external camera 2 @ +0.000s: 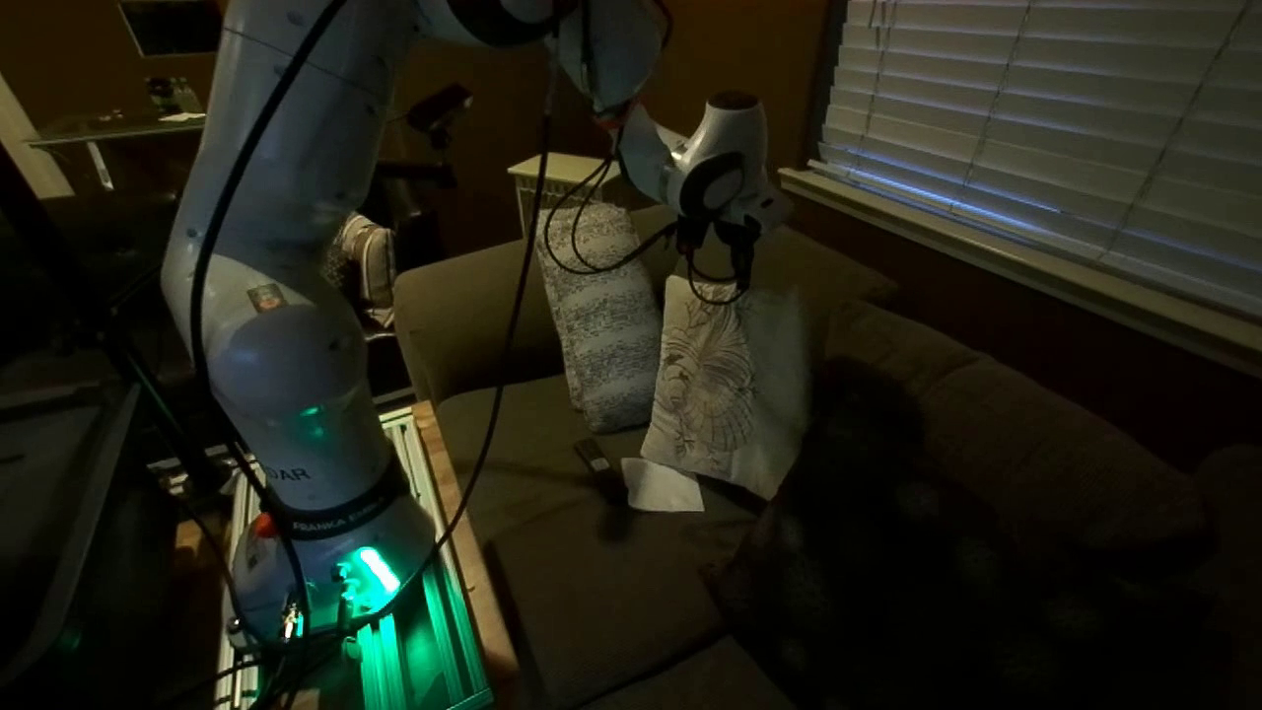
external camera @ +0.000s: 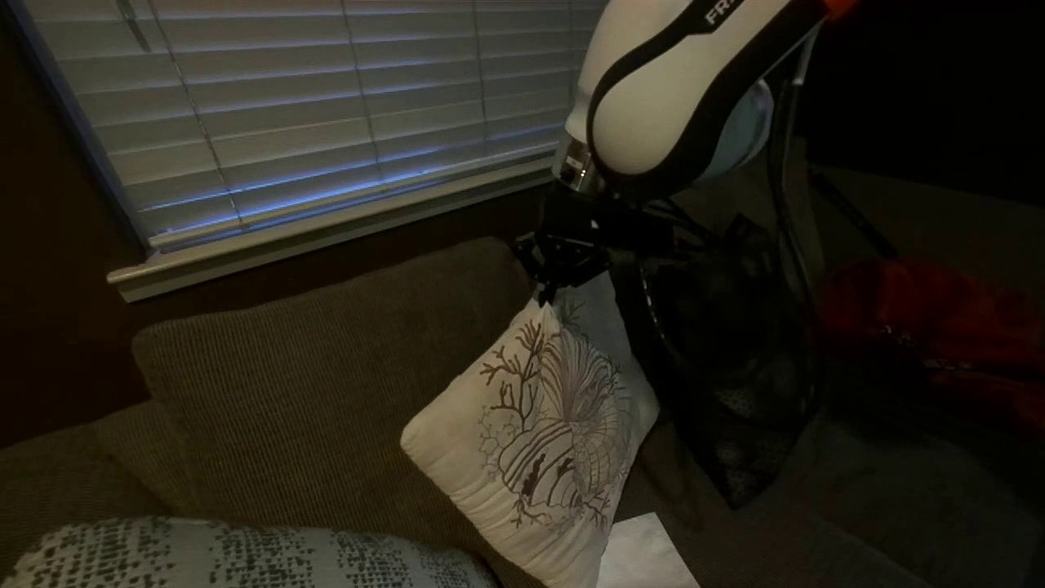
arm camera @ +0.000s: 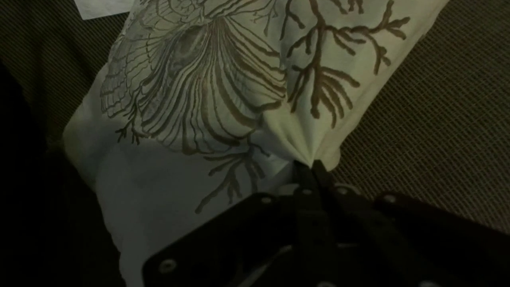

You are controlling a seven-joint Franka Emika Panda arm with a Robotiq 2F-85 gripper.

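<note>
My gripper (external camera: 546,296) is shut on the top edge of a white pillow (external camera: 522,457) with brown coral and shell embroidery. In the wrist view the fingertips (arm camera: 311,165) pinch a gathered fold of the pillow's cloth (arm camera: 207,95). The pillow hangs tilted, one corner down, in front of the sofa backrest (external camera: 318,384). It also shows below the gripper in an exterior view (external camera 2: 705,394). I cannot tell whether its lower end rests on the seat. A white sheet (external camera 2: 663,485) lies on the sofa seat by the pillow's lower end.
A grey patterned pillow (external camera 2: 603,325) stands beside the white one. A dark remote (external camera 2: 592,456) lies on the seat. A dark patterned pillow (external camera: 735,408) and a red cloth (external camera: 939,327) are on the gripper's far side. A window sill (external camera: 343,220) runs behind the sofa.
</note>
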